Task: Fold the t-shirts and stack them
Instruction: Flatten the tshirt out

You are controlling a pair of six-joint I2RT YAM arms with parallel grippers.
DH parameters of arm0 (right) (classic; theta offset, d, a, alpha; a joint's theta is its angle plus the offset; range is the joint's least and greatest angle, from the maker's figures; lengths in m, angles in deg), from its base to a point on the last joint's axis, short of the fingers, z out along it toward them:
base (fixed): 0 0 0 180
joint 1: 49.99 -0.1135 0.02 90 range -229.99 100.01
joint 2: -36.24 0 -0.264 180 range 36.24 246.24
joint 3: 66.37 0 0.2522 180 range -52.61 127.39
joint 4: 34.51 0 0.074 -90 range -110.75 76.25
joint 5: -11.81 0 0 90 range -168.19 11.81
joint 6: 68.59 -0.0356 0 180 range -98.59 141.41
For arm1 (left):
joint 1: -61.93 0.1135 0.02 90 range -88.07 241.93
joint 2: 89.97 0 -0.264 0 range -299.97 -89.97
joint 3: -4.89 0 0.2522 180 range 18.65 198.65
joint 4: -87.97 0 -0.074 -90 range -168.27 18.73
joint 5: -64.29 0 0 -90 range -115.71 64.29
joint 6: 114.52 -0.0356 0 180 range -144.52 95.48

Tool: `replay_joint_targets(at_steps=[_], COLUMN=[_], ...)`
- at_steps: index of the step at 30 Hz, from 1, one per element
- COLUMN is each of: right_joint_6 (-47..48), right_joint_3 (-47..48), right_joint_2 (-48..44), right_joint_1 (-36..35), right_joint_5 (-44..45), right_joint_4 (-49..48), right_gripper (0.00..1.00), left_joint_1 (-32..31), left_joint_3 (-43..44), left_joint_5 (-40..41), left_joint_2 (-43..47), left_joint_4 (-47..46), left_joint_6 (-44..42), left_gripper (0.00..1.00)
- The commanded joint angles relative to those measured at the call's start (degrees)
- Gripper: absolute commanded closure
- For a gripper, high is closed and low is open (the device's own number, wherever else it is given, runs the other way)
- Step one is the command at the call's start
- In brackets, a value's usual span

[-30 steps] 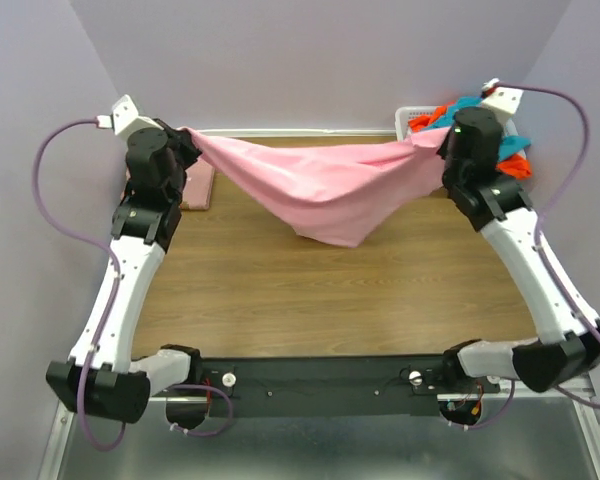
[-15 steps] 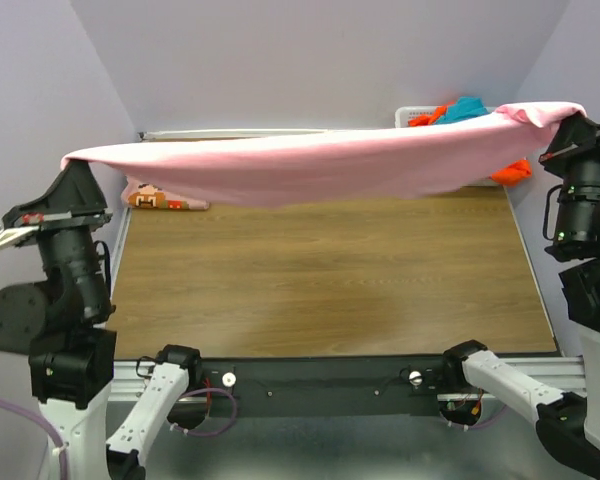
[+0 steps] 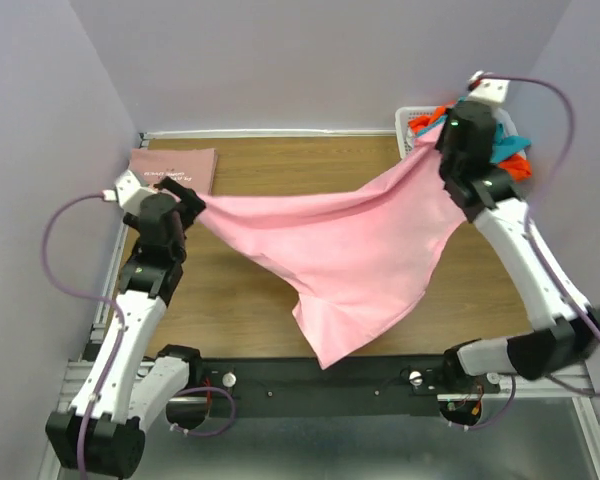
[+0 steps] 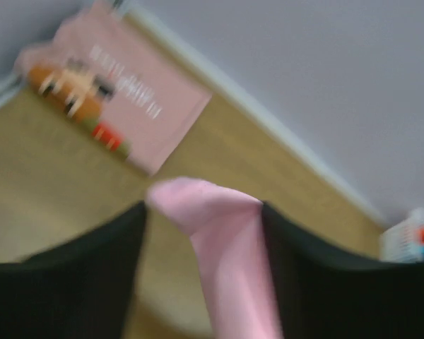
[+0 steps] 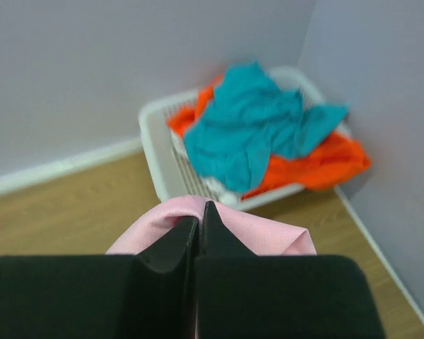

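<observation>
Pink cloth of the light-pink t-shirt hangs unfolded between both arms over the table; the right gripper is clamped tight on one corner, the left gripper stands parted around the other (blurred; hold uncertain). We judge one done, the dusty-pink t-shirt folded at the far-left corner; the teal t-shirt and orange t-shirt wait in the basket.

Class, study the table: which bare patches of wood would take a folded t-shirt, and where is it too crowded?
Free: the far strip of table between the folded printed t-shirt and the white basket; the near-left wood beside the light-pink t-shirt; the near-right wood beyond its hem. Crowded: the middle, under that spread t-shirt, and the basket corner.
</observation>
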Motion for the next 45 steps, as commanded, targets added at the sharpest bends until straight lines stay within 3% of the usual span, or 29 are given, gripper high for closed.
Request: replay_joint_targets(at_steps=[1,2,3,5,6,12,16,19,24,27,36,45], right_joint_6=[-4.1,-5.1,-5.6,-6.9,-7.5,-12.6,-20.4,-23.9,-31.5,-33.3,-29.9,-19.0], right_joint_3=[-10.7,-11.0,-10.9,-10.8,-10.8,-16.6,-29.8,-36.6,-46.8,-49.4,-42.1,-21.3], right_joint_2=[11.4,14.0,15.9,18.2,18.6,11.8,4.4,2.8,4.8,8.2,20.8,40.1], right_joint_1=[3.9,4.2,4.4,4.4,4.4,4.1,0.0,-5.1,-11.5,-11.8,-10.2,-6.6], right_joint_5=[-2.8,-3.4,-3.0,-3.0,-4.3,-16.4,-25.3,-26.8,-32.1,-29.9,-22.9,-21.4], right_joint_4=[-2.6,-2.7,-2.7,-2.6,-2.6,-2.5,-2.4,-2.1,-1.8,-1.7,-1.7,-1.9], right_gripper=[0.86,0.73,0.43,0.20,0.02,0.00,0.00,0.00,0.00,0.00,0.00,0.00], left_joint_1=[0.9,1.2,1.3,1.6,1.7,1.9,1.9,1.9,1.7,0.2,-4.8,-5.1], left_joint_3=[-9.2,-9.8,-9.4,-9.1,-9.0,-10.6,-11.8,-12.5,-14.7,-11.1,-4.9,-4.4], left_joint_5=[3.9,5.0,7.1,7.7,7.8,3.1,-3.0,-10.1,-27.9,-32.3,-35.2,-36.9], left_joint_2=[-2.7,-3.5,-4.0,-4.7,-4.5,-2.3,-3.3,-4.5,-14.4,-25.2,-44.1,-51.4], left_joint_4=[3.8,6.6,8.4,9.7,9.1,3.6,-0.6,-4.6,-16.2,-15.9,-18.3,-16.8], left_joint_6=[5.9,6.9,10.0,10.2,10.2,8.1,5.1,1.8,-3.3,-5.8,-5.9,-6.3], left_gripper=[0.02,0.02,0.02,0.02,0.02,0.02,0.02,0.02,0.01,0.01,0.02,0.02])
